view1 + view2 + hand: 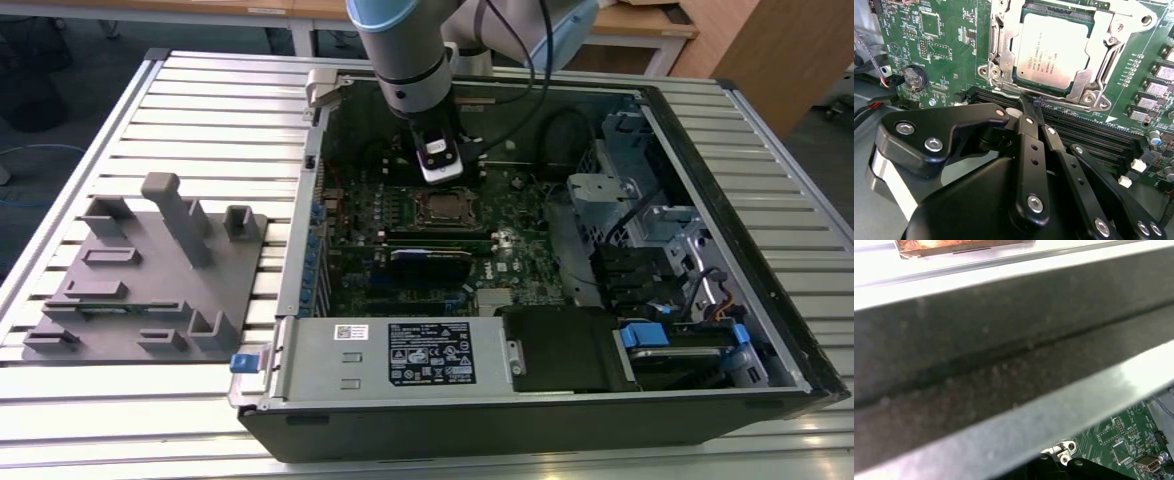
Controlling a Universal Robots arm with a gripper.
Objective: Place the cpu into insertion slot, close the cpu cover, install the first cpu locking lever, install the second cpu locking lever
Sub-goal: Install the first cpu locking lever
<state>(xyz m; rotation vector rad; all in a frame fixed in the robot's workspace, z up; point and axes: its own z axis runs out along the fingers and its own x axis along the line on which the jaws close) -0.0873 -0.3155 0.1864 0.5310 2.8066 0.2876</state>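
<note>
Arm reaches steeply down; gripper (1030,102) fingers (1026,132) seemingly pressed together, empty.

Faint etched print on the cpu (1054,50), white label on the power supply (430,352), both perhaps too small to read

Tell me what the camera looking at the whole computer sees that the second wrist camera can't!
The exterior view takes in the whole open computer case, the slatted table, a grey fixture block and the robot arm.

The second wrist view gives the close look: the cpu cover closed down around the cpu, and the gripper with its fingers together.

Both show the cpu and the green motherboard.
</note>
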